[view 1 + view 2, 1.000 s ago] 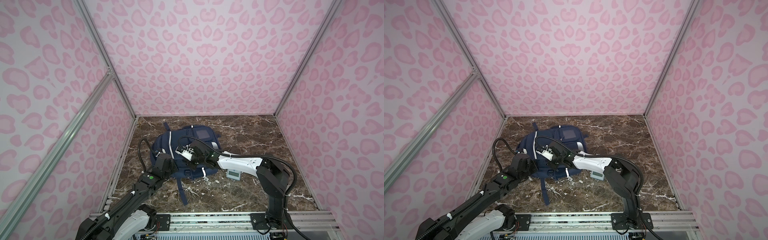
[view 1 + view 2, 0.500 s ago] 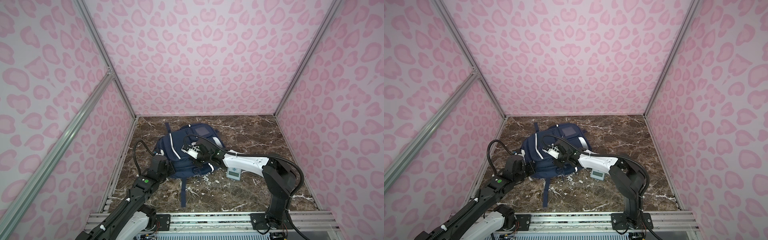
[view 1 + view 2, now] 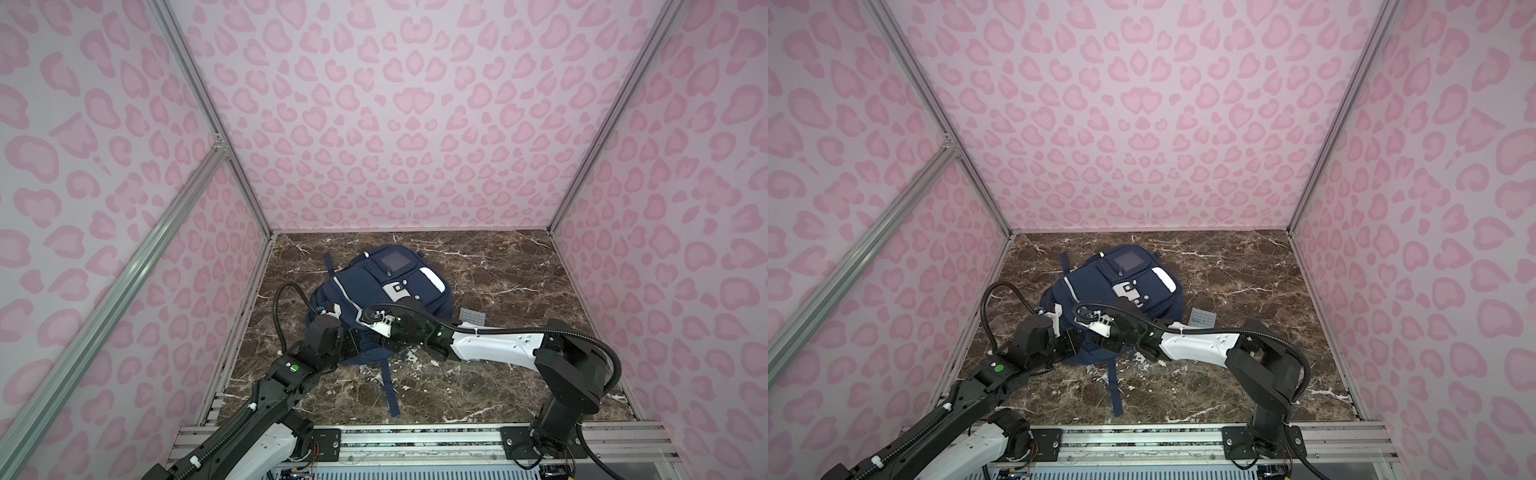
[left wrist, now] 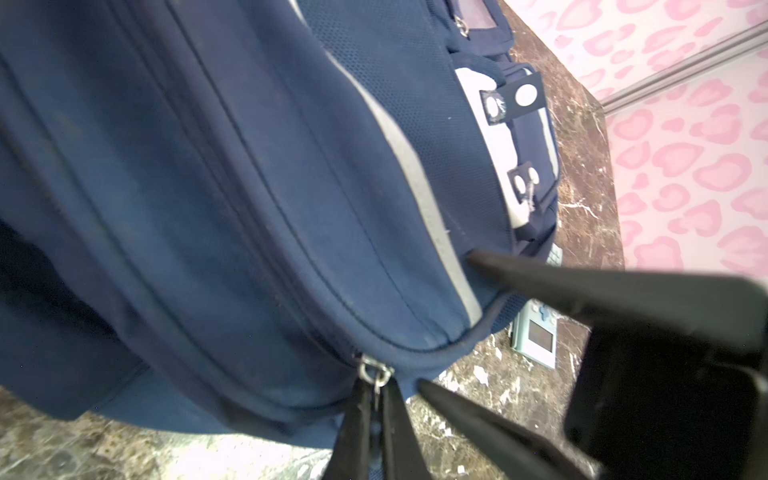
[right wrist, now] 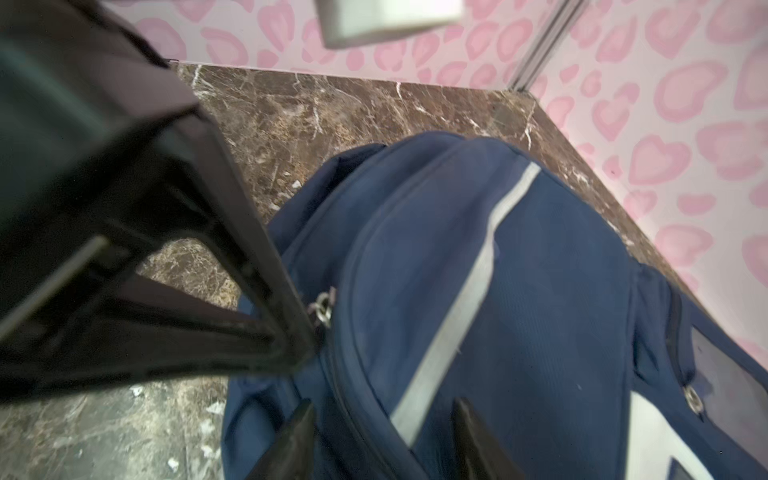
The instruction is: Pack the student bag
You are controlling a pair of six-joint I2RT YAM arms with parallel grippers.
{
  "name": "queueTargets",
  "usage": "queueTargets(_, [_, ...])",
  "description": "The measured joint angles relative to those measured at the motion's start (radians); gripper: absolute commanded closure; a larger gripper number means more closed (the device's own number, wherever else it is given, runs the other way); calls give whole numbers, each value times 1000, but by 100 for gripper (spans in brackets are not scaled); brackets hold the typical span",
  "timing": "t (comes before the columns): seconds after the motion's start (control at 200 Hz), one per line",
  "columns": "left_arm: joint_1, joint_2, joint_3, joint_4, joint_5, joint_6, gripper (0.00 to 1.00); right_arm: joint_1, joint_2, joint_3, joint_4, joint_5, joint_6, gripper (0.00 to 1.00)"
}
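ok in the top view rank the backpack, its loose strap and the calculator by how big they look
1. backpack, by far the largest.
2-3. strap and calculator: too close to rank. The strap is longer but thin, and the right arm hides part of the calculator.

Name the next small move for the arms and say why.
Probably the left end effector, shut on the zipper pull, should draw it along to unzip the bag. The right end effector is open astride the seam, and a calculator lies outside.
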Motion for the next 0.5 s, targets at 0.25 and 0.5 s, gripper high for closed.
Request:
queueTargets(0.25, [97, -22, 4, -26, 2, 14, 97, -10, -10, -45, 54, 27, -35, 100])
queueTargets(0.5, [300, -39, 24, -45, 93, 79, 97, -76, -87, -93, 34, -110, -135, 100])
